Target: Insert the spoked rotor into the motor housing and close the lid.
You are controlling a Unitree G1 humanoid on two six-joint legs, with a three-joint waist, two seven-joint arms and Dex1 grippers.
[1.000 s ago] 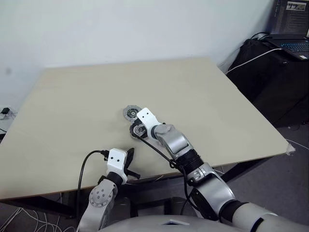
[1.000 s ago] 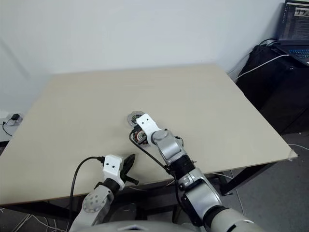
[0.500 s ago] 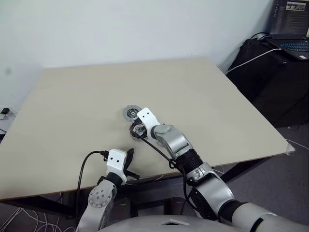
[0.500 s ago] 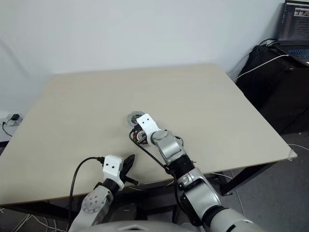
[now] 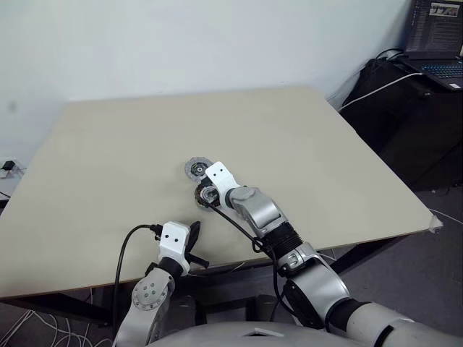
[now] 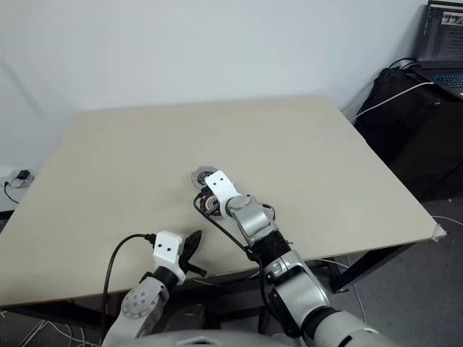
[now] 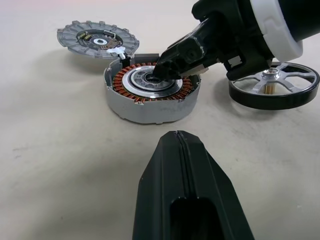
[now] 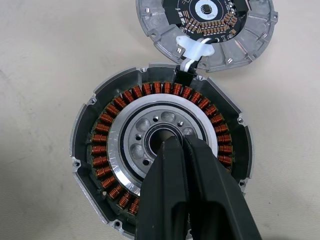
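Oddly, no legible writing marks the motor housing (image 8: 160,170).

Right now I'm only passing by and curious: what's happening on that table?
The robot's right claw, shut, has its tips in the silver centre of the open motor housing. The spoked rotor lies on the table beside it, not yet inserted. The lid lies open, joined to the housing by a short cable. The left claw is shut and holds nothing.
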